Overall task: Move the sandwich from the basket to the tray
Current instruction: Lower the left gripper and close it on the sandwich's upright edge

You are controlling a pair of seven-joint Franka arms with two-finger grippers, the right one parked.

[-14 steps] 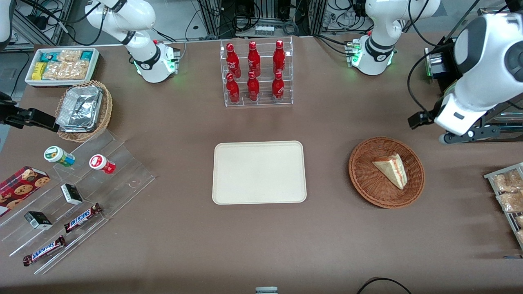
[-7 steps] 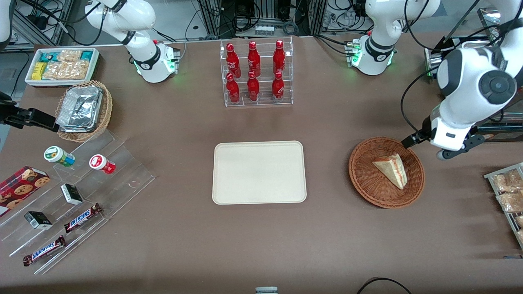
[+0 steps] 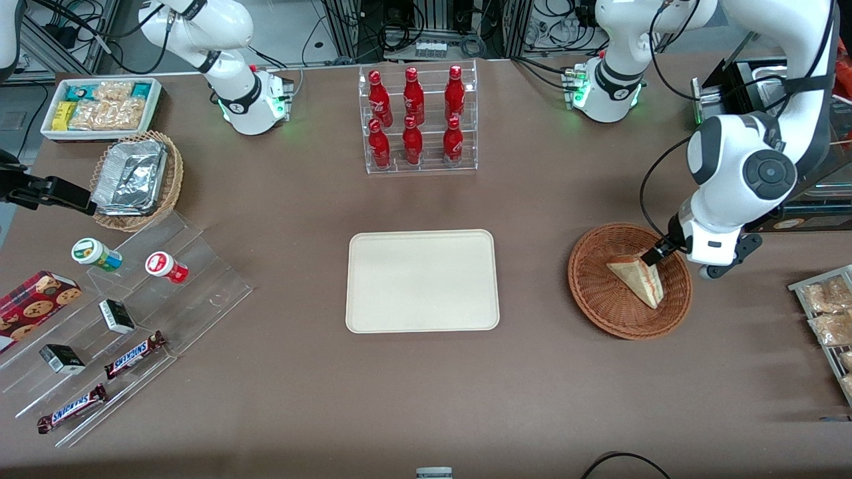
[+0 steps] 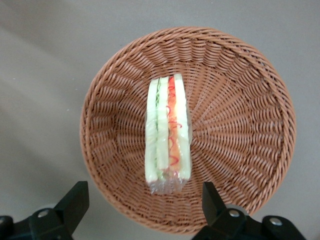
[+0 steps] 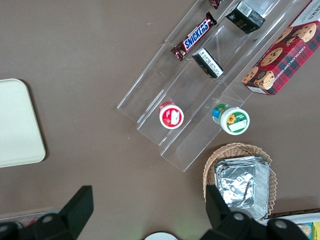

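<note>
"SNICKERS" on chocolate bars [image 3: 134, 354].

The working arm has swung in from its end of the worktop and come down toward the basket [image 3: 629, 281]. Its hand [image 3: 665, 256], earlier well clear of the basket, now hangs over the basket's rim, fingers spread apart, still well above the sandwich [image 3: 639, 276].

The brown tabletop [image 3: 279, 399] carries the cream tray [image 3: 422, 281] at its middle and, toward the working arm's end, the reddish wicker basket [image 3: 599, 299]. A clear rack of red bottles [image 3: 418, 120] stands farther from the front camera than the tray. The tool [image 3: 669, 256] hangs above the basket, its fingers spread apart.
</note>
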